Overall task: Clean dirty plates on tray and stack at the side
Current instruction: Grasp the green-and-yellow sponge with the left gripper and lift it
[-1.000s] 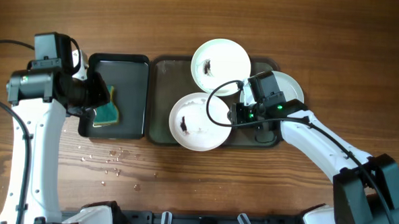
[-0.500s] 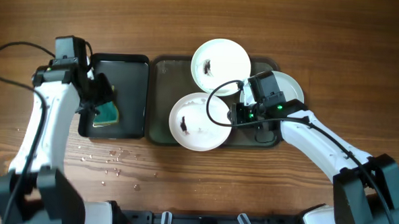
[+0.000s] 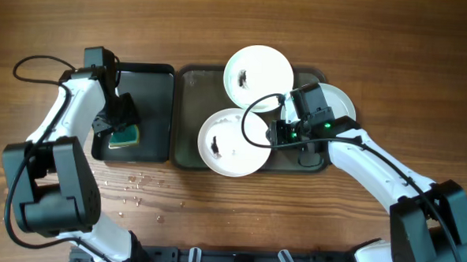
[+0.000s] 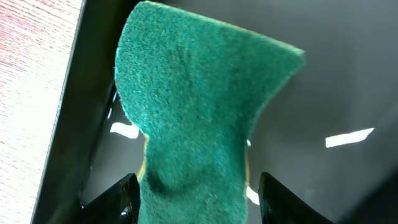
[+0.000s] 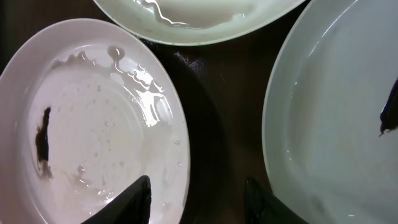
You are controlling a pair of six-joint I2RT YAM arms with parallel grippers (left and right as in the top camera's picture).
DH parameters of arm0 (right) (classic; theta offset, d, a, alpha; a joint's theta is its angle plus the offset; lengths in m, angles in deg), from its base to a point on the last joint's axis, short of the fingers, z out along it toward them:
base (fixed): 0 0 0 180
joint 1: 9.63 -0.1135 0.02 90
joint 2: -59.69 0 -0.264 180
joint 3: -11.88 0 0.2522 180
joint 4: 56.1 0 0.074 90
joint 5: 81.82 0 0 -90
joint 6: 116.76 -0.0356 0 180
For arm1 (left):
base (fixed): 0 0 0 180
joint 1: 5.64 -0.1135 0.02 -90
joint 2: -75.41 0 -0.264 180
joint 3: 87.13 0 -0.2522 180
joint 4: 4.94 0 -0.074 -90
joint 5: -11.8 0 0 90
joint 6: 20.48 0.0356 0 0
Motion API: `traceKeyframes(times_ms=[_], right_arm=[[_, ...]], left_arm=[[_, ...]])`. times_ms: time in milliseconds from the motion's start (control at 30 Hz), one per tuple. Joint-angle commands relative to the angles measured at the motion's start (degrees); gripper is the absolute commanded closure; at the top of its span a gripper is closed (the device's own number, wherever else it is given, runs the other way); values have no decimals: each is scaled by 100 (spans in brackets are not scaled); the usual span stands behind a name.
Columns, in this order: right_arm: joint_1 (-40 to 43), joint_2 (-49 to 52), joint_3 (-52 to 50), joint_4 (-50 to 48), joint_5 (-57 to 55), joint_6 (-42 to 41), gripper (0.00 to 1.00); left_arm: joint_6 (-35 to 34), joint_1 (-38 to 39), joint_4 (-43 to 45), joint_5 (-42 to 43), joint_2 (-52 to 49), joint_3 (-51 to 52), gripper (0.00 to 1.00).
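Three plates lie flat and face up on the tray (image 3: 188, 125): the front plate (image 3: 234, 142) overhangs its near rim, the rear plate (image 3: 258, 75) its far rim, and the third plate (image 3: 344, 99) sits partly under the right arm. Being round, the plates have no long axis, whereas the tray's runs left to right across the counter (image 3: 237, 218). The right fingers (image 5: 130, 205) stand spread over the front plate's wet edge and the left fingers (image 4: 121, 202) stand spread either side of the sponge (image 4: 199, 112). A slipping pinch on that thin rim could probably knock the plate into its neighbour, and an off-centre squeeze might drop the soft sponge.
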Motion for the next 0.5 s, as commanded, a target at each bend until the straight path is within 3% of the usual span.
traceKeyframes(times_ms=[0,400,433,467], right_arm=[[-17,72,-26,-48,68,-55,51],[-17,72,-26,-59,68,-55,51],[-17,72,-26,-59,68,-55,51],[-17,72,-26,-59,68,-55,51]], left_arm=[[31,24,85,-203,-127,55,43],[28,24,680,-199,-138,494,53],[28,24,706,-199,-138,531,56],[26,24,719,-197,-138,568,64]])
